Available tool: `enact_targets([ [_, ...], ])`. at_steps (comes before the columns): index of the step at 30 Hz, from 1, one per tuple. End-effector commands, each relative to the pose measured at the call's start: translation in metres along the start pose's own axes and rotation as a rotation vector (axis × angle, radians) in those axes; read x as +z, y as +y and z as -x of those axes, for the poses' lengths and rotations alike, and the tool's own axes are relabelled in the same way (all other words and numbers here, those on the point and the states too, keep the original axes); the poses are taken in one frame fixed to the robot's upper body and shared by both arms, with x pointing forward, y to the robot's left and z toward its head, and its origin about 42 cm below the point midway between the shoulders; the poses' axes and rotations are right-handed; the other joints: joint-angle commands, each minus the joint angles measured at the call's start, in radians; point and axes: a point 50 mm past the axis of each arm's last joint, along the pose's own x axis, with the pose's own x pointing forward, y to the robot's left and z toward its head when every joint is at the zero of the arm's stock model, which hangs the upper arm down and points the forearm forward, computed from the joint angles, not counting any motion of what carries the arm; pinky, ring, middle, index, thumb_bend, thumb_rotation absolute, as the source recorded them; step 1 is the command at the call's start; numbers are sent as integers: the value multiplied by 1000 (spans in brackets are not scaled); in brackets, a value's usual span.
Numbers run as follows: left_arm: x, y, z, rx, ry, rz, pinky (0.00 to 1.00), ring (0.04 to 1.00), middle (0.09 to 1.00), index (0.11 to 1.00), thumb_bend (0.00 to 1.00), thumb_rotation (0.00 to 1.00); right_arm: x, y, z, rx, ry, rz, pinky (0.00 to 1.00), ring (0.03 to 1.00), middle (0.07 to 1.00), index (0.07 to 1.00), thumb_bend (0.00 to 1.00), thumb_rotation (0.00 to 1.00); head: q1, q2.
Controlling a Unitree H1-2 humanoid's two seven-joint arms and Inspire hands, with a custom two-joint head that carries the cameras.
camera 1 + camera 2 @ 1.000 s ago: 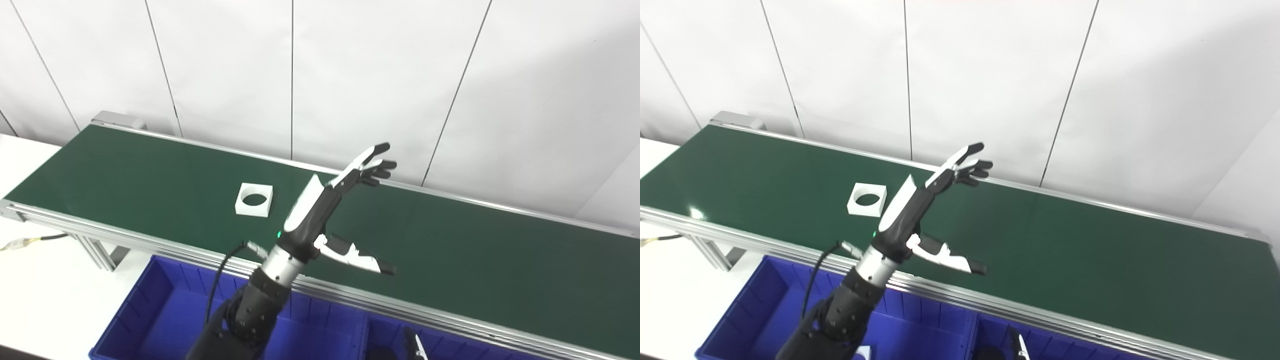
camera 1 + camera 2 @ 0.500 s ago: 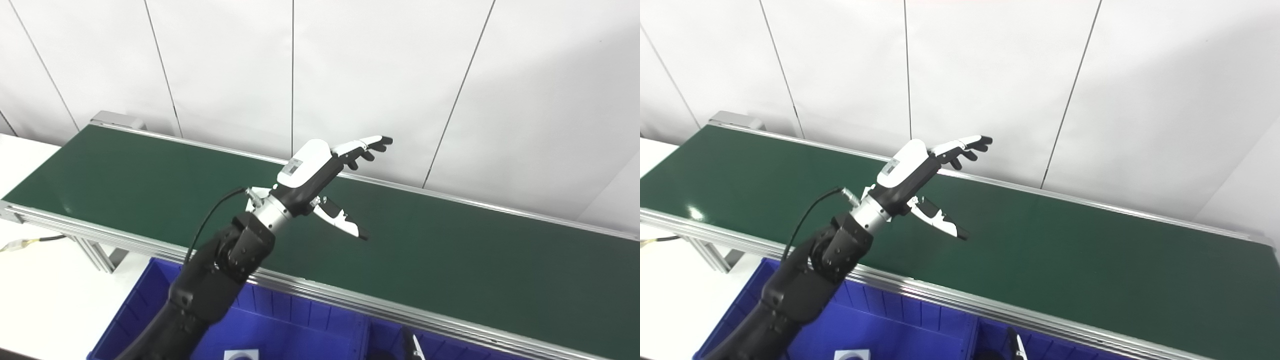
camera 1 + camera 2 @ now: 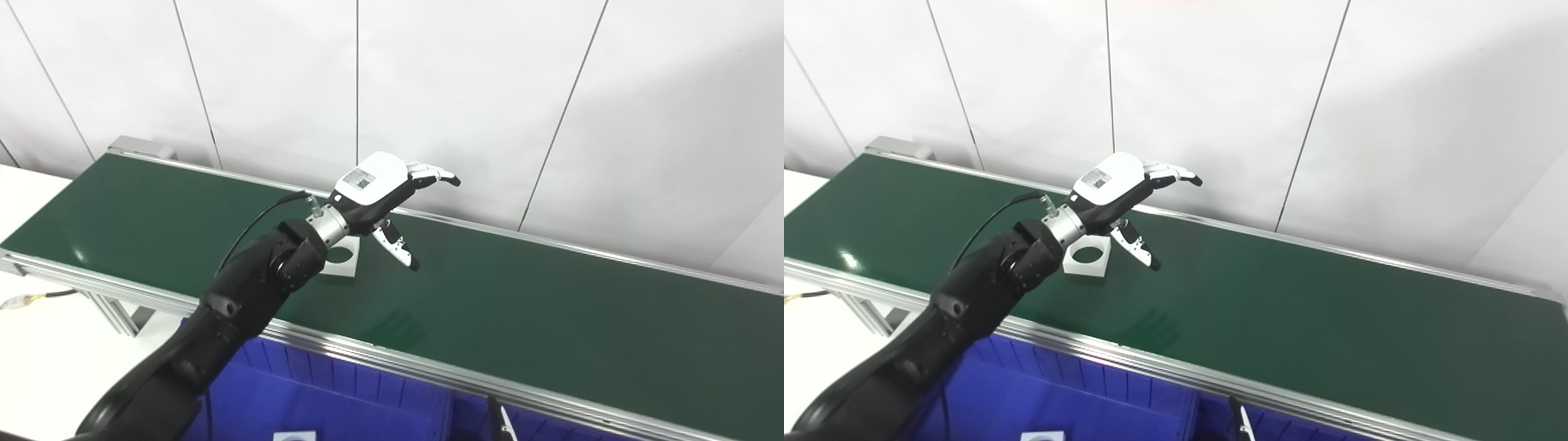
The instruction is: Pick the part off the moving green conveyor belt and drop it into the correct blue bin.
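A white square part with a round hole [image 3: 1086, 258] lies on the green conveyor belt [image 3: 551, 306], partly hidden behind my left wrist in the left eye view. My left hand [image 3: 381, 188] hovers above the belt, palm down and open, fingers spread toward the wall and thumb pointing down just right of the part. It holds nothing and does not touch the part. Blue bins [image 3: 367, 386] stand below the belt's near rail. Only a black-and-white sliver of my right hand [image 3: 501, 424] shows at the bottom edge.
A similar white part [image 3: 294, 436] lies in the left bin compartment. A divider [image 3: 450, 410] separates it from the compartment on the right. A white wall runs behind the belt. A cable [image 3: 37, 297] lies on the white table at the left.
My left arm has stretched up and forward, and the hand has turned palm down over the belt. The white part has ridden rightward along the belt and now sits under my wrist.
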Motion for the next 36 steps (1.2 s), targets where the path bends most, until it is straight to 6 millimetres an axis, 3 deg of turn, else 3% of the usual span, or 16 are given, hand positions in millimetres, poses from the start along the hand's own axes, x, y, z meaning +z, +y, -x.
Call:
enact_targets([
  [1, -3, 37, -19, 67, -42, -71, 719, 798, 835, 814, 1000, 220, 11, 3, -4, -9, -84, -12, 1000, 1000, 1000, 984, 944, 1000, -4, 4],
  [10, -22, 51, -27, -38, 17, -143, 732, 819, 840, 820, 1000, 258, 13, 3, -2, -7, -91, -5, 1000, 1000, 1000, 985, 946, 1000, -6, 5],
  [26, -37, 22, -7, -163, 144, -136, 698, 805, 799, 836, 1000, 273, 14, 4, 1, -3, -92, -19, 1000, 1000, 1000, 984, 964, 1000, -18, 16],
  [36, -27, -9, -4, -184, 201, -38, 674, 799, 810, 861, 1000, 265, 16, 6, 2, -4, -96, -16, 1000, 994, 1000, 985, 970, 1000, -22, 20],
])
